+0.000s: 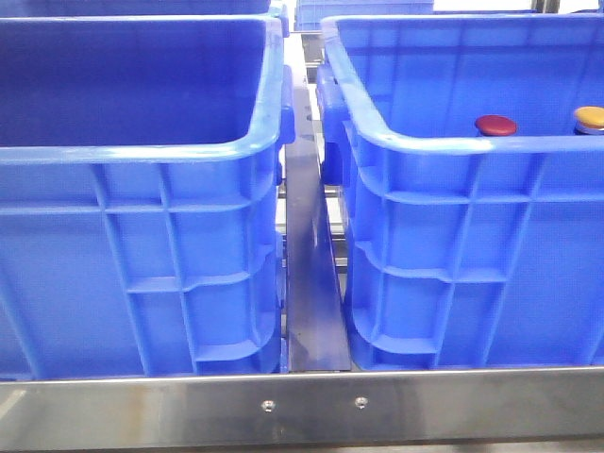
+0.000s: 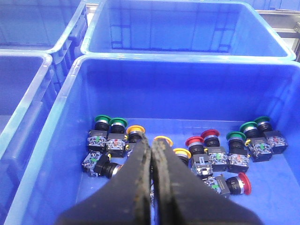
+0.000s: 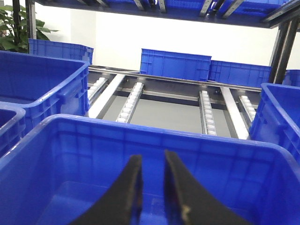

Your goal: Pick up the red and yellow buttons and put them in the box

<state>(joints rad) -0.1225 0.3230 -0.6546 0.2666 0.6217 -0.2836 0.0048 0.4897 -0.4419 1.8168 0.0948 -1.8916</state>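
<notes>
Behind the box [image 1: 453, 151] rim, red button [image 1: 495, 125] half hidden.

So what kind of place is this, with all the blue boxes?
Probably a factory or warehouse parts-sorting station. Big blue plastic crates sit on a metal rack with roller tracks, more crates are stacked behind, and one crate holds a pile of industrial push buttons.

Blue crate [image 1: 444, 236], dark red button [image 1: 495, 125], yellow-orange button [image 1: 590, 117]

Glossy blue plastic box [image 1: 453, 236], brushed metal rail [image 1: 302, 408] — smooth, shiny red button cap [image 1: 495, 125]
</notes>
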